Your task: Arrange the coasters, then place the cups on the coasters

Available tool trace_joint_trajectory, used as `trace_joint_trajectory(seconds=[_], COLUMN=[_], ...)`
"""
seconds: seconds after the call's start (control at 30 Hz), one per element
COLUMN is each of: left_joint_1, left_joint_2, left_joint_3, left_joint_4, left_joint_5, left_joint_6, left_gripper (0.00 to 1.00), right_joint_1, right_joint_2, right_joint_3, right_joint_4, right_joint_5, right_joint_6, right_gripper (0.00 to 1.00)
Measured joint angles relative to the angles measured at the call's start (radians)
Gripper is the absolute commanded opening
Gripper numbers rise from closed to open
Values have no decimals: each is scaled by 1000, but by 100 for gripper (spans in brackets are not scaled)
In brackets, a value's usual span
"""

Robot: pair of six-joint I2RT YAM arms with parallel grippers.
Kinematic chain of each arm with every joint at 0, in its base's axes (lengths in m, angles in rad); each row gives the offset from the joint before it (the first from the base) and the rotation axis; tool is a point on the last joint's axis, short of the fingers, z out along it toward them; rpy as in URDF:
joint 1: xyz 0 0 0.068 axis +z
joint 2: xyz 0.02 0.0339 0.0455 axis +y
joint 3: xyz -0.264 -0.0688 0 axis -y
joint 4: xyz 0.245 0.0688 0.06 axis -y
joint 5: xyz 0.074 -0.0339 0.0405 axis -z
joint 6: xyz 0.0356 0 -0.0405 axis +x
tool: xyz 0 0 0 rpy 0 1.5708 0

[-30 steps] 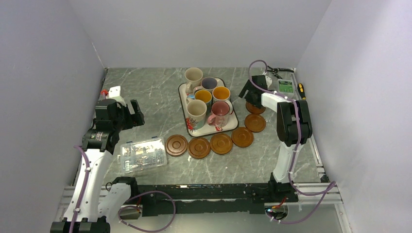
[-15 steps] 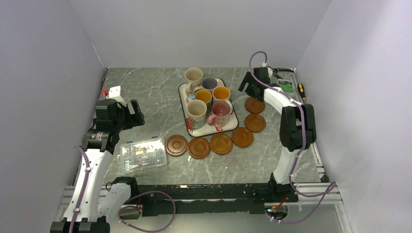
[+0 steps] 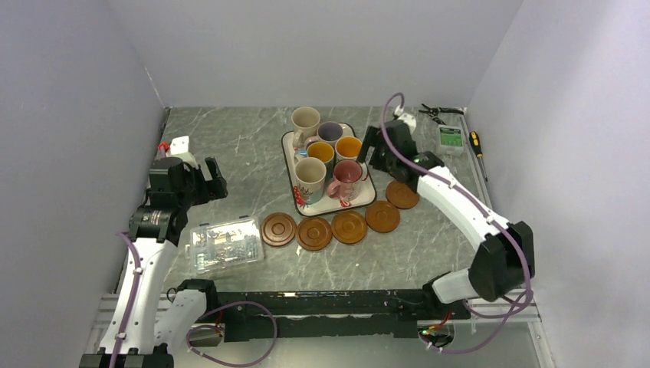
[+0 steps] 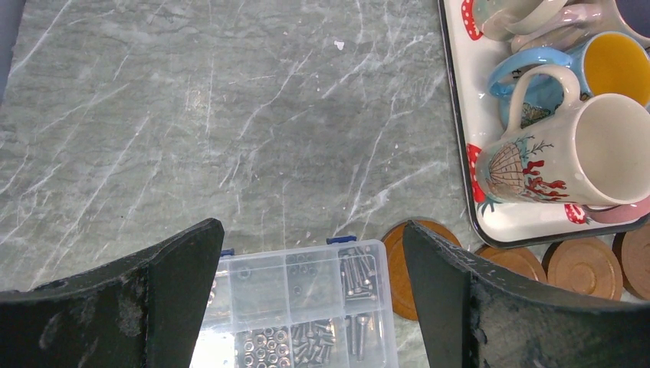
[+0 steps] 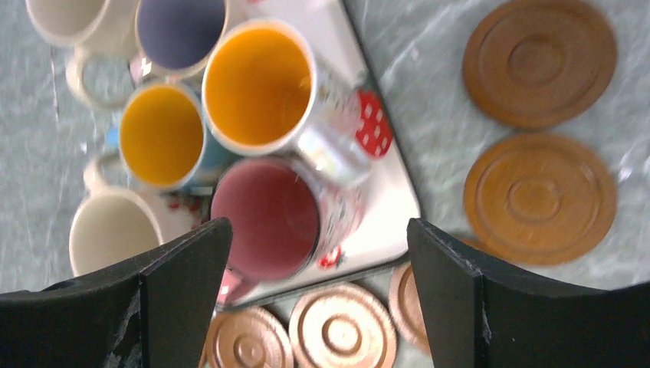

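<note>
Over the tray's [image 3: 336, 208] right edge, the right jaws had been swung in from the far coasters and were held spread, empty (the left jaws likewise). Six glazed mugs [image 3: 310, 175] were kept in the tray; six grooved round wooden coasters [image 3: 349, 227] were laid beside it on the marbled desk [image 3: 230, 146].

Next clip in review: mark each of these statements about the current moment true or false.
1. No cup sits on a coaster yet. True.
2. The right gripper holds a coaster. False: it is open and empty, above the tray.
3. The clear plastic box lies on the tray. False: it lies on the table, off the tray.
4. The left gripper is open. True.
</note>
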Motion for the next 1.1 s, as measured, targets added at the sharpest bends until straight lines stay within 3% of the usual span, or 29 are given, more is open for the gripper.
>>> trace_joint_trajectory(seconds=[0.23,0.47,0.63,1.1], left_joint_1=[0,-3,-5,-14], left_joint_2=[-17,-26,-26,-32], left_joint_3=[0,0,0,0], left_joint_4=[0,0,1,1], left_joint_5=[-2,-1,0,0], left_joint_6=[0,0,0,0], left_gripper=[94,94,94,94], right_joint_1=[277,417,445,443], right_joint_2=[-52,108,209,217], right_joint_3=[-73,-16,37,40], right_joint_4=[-93,-167,-201,-158], right_joint_5=[189,354,415,433], right_joint_6=[145,286,367,397], right_gripper=[91,93,94,95])
